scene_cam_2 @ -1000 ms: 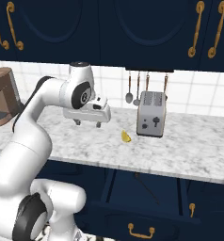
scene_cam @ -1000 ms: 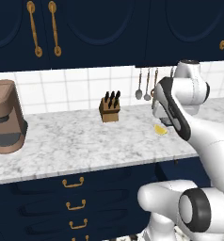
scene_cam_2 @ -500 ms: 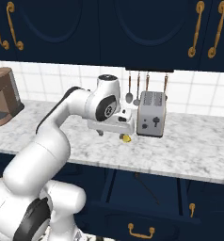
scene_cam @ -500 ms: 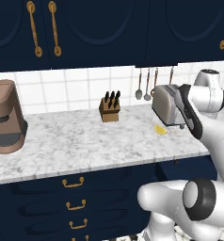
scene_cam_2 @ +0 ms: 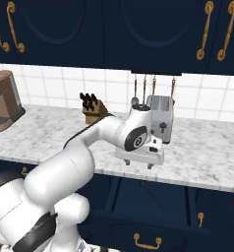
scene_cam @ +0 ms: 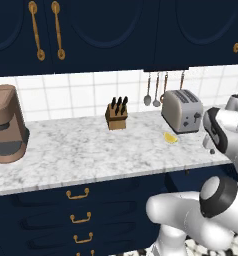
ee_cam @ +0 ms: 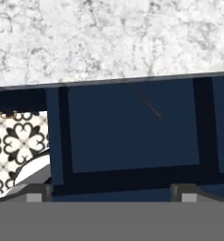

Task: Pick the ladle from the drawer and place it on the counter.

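The thin black ladle lies slanted inside the open deep navy drawer, under the white marble bench. The claw hangs empty above the drawer at the bench's near edge, fingers spread apart, just near of the silver toaster.

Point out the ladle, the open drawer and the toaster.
ladle (ee_cam: 148, 106), hand view: middle of its thin black handle.
drawer (scene_cam_2: 138, 219), right base view: its navy front panel.
toaster (scene_cam: 181, 111), left base view: its side wall.
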You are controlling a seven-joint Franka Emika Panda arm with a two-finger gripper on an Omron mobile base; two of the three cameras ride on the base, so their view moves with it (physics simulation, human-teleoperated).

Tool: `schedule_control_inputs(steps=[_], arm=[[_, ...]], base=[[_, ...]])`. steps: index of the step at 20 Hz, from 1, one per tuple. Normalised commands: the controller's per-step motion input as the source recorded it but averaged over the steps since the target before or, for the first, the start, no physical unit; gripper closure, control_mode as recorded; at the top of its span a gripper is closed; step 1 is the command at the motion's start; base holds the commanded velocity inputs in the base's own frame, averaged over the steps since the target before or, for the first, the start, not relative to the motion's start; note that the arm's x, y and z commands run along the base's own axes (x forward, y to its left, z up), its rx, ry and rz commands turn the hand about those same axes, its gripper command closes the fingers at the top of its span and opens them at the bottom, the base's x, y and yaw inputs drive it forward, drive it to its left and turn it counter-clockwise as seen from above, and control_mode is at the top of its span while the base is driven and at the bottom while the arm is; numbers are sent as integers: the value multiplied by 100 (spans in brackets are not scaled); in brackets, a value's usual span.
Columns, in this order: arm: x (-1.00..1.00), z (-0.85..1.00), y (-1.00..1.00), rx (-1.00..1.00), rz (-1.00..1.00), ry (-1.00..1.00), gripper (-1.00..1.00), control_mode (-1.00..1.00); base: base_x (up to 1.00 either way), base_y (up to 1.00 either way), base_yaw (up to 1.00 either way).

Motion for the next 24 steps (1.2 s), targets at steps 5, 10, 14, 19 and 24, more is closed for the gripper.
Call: schedule_control_inputs(steps=[5,10,14,19,24], arm=[[-35,-67,-37,3,1,0,-100,-100],[-35,-51,-12,4,13,0,-100,-100],[-4,-47,0,1,5,0,-100,-100],[0,-61,-1,5,6,0,-100,-100],[0,-48,-5,6,3,0,-100,-100]], base=[[0,0,0],[0,0,0],[0,0,0],[0,0,0],[0,0,0]])
